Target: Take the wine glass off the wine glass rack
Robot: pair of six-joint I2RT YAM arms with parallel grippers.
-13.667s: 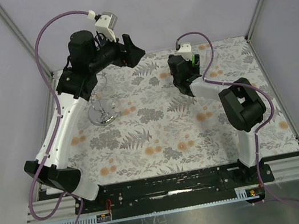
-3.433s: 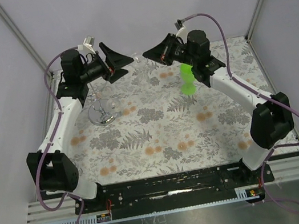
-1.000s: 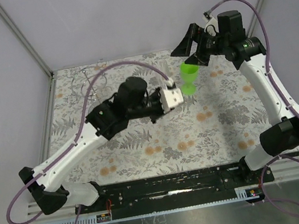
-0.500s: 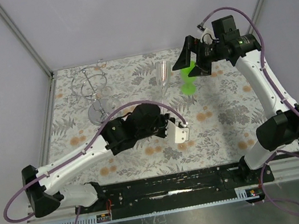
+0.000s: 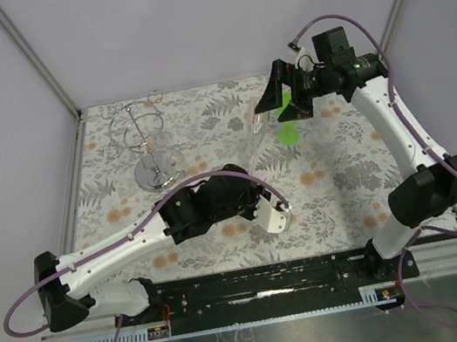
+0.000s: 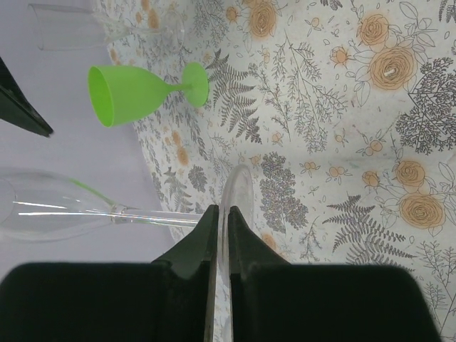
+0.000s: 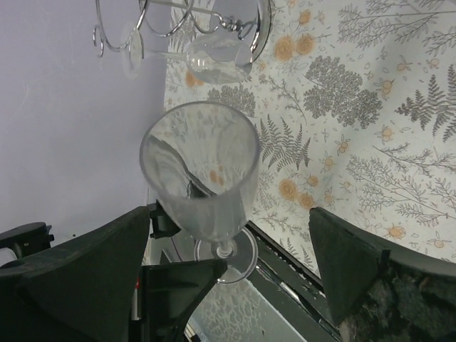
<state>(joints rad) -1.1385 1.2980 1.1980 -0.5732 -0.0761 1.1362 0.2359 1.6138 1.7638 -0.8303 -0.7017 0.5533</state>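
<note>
From where I stand there are two arms over the flowered table (image 5: 373,185). Nearest me the left arm lies low across the front. The left gripper (image 5: 279,213) is pinched tight on the round foot of one clear wine glass (image 7: 203,174), with a finger (image 6: 203,235) on each face of the disc. Stem and bowl reach away from that grip toward the far side, and the open mouth is turned toward the right gripper (image 5: 284,97). How far the glass leans I cannot tell. It is off the wine glass rack (image 5: 155,175) and well apart from it. Farther back, about mid-table, stands a single green goblet (image 5: 288,118), upright on its foot. The right gripper hangs close above it with its jaws spread wide and the bowl of the held glass between them. At the edge of the left wrist view, beyond the goblet, there is what looks like a third glass (image 6: 64,28), clear and upright; only part of it shows. At the far left is the one rack, upright on its shiny round base with wire loops on top. A second glass (image 7: 214,60) hangs from those loops, foot up and bowl down beside the post. That makes three clear glasses, one goblet and one rack.
</note>
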